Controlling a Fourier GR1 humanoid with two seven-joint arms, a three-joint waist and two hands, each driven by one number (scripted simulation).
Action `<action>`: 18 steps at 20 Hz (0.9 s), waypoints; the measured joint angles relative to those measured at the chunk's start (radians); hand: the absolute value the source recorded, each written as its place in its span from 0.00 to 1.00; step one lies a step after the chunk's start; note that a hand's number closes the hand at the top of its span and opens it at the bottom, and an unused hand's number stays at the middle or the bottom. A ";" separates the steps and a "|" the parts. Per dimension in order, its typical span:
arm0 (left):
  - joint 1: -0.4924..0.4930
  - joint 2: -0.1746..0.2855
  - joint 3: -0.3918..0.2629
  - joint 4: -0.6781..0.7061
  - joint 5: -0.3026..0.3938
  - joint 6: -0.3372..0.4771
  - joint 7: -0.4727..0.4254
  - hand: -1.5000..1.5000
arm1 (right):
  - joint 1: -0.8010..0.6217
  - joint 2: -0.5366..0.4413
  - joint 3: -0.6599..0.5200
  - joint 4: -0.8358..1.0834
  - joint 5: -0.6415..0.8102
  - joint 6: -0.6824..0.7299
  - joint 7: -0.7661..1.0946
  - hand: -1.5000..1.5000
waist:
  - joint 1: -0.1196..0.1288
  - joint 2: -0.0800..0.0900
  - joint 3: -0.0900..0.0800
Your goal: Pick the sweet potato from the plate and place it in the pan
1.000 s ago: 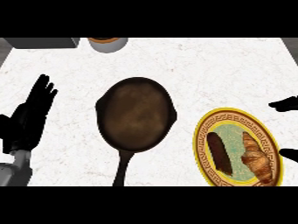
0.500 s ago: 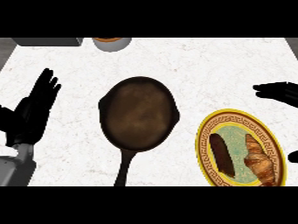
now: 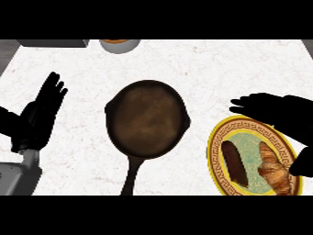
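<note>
So: the sweet potato [image 3: 233,160] is lying on the left half of the yellow-rimmed plate [image 3: 215,137], just beside a croissant [image 3: 275,170]. The right robot hand [image 3: 287,112] is hovering over the plate's far edge, fingers spread apart, holding nothing. The dark pan [image 3: 147,120] is sitting just left of the plate on the white worktop [image 3: 206,69], handle pointing toward the robot. The left robot hand [image 3: 36,120] is resting open at far left.

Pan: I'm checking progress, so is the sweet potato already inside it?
No, the sweet potato lies on the plate beside the croissant, apart from the pan.
</note>
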 measured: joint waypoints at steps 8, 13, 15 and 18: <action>0.010 0.000 0.027 -0.013 -0.013 -0.017 0.015 0.50 | 0.009 0.028 0.125 -0.066 0.107 0.195 0.131 0.00 | -0.012 -0.003 0.001; 0.001 -0.005 0.042 -0.017 -0.020 -0.032 0.035 0.50 | 0.012 0.052 0.180 -0.154 0.205 0.256 0.195 0.00 | -0.014 -0.004 0.001; 0.010 -0.002 0.055 -0.031 -0.017 -0.043 0.041 0.50 | 0.003 0.063 0.195 -0.161 0.256 0.261 0.203 0.00 | -0.013 -0.003 0.001; 0.025 -0.023 0.053 -0.039 -0.036 -0.039 0.035 0.50 | 0.029 0.096 0.222 -0.206 0.324 0.271 0.244 0.00 | -0.015 -0.004 0.002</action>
